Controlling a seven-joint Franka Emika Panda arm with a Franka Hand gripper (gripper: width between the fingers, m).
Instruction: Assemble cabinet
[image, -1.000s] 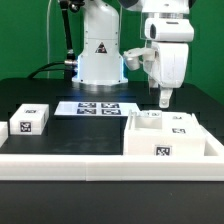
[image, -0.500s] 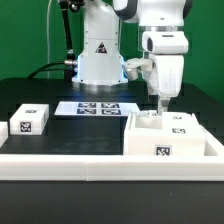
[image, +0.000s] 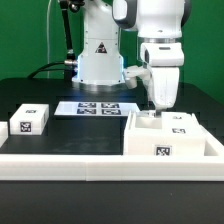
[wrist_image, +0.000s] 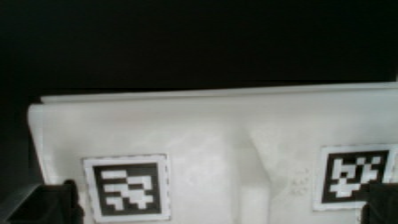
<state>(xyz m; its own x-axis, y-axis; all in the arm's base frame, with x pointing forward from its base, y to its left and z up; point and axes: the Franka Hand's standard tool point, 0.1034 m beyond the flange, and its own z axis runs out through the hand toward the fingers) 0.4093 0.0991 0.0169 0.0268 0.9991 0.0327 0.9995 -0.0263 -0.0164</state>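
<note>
The cabinet (image: 186, 141) is a large white box with black-and-white tags, standing at the exterior view's right behind the front rail. My gripper (image: 157, 106) hangs open low at its rear left part, fingers pointing down and holding nothing. In the wrist view the cabinet's (wrist_image: 231, 130) white top fills the lower part of the picture. It carries two tags there (wrist_image: 125, 185), and two dark fingertips show beside the tags.
A loose white tagged cube (image: 31, 119) sits at the exterior view's left, with another (image: 4, 131) at the edge. The marker board (image: 95, 108) lies in front of the robot base (image: 98, 55). A long white rail (image: 70, 165) runs along the front.
The gripper has moved a little toward the exterior view's left and slightly down, coming low at the cabinet's rear left part. Its jaws have stayed open. Nothing else moved.
</note>
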